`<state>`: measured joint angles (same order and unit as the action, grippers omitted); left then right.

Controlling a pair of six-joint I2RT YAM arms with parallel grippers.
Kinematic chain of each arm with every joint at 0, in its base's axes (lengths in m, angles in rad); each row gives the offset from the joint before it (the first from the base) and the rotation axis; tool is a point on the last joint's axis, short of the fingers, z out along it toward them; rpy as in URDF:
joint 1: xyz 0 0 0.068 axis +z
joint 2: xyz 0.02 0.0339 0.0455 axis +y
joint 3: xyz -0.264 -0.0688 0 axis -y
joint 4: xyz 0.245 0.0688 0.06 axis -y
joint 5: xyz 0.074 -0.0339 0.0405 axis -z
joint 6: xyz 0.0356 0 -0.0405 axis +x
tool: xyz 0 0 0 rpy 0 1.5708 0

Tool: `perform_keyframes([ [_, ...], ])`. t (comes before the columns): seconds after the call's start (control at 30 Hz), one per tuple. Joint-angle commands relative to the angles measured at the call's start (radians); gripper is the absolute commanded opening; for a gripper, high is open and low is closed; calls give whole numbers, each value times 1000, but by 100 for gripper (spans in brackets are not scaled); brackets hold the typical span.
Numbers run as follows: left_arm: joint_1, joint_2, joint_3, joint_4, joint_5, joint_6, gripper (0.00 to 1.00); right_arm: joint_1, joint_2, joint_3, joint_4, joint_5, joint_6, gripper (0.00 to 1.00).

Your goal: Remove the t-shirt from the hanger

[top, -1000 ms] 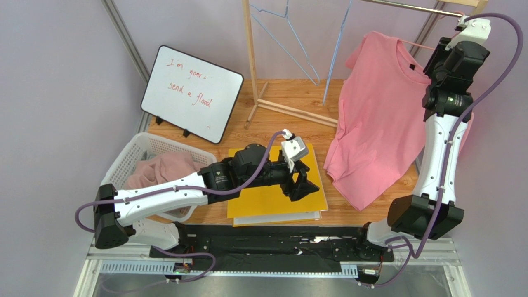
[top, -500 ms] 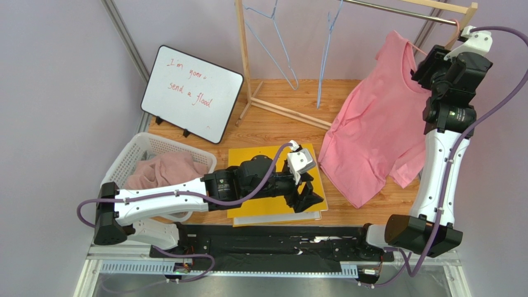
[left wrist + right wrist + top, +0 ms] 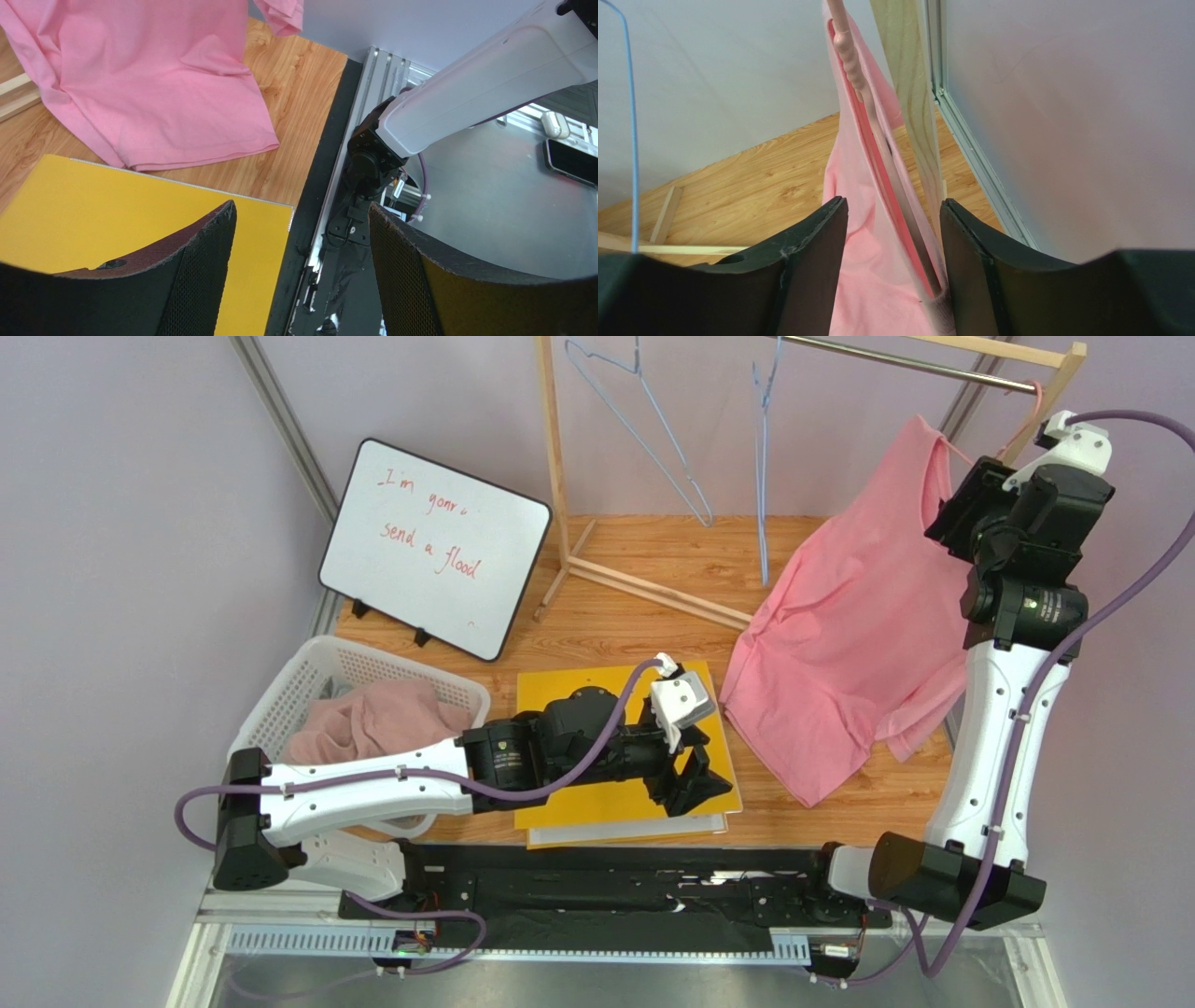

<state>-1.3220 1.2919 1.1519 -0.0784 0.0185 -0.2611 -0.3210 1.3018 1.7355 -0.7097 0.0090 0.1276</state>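
pink t-shirt (image 3: 856, 651) is hung on a pink hanger (image 3: 859, 70) at the rack's right end, hem draped onto the wooden table (image 3: 659, 560) | right gripper (image 3: 892, 238) is raised at the collar, fingers spread either side of shirt and hanger | left gripper (image 3: 302, 238) is held open, grasping nothing, over the yellow board (image 3: 603, 784)

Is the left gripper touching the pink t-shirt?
Apart. The left wrist view shows the open left gripper over the yellow board, bare wood between it and the t-shirt hem.

T-shirt (image 3: 856, 637) hanging right, basket (image 3: 288, 703) left, whiteboard (image 3: 432, 546) behind
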Motion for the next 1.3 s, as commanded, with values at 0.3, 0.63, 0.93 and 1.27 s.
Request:
perform_keyframes([
  [0.3,-3,40,28,17,17,6,74,5,19,-10,73,-145,57,32],
  [0.63,-3,11,-18,42,-3,29,74,5,42,-109,397,-241,26,0],
  [0.93,-3,-17,-43,29,-17,69,75,2,49,-136,501,-149,-97,0],
  [1.27,-3,-29,-63,46,-45,60,75,5,21,-237,743,-398,-16,0],
])
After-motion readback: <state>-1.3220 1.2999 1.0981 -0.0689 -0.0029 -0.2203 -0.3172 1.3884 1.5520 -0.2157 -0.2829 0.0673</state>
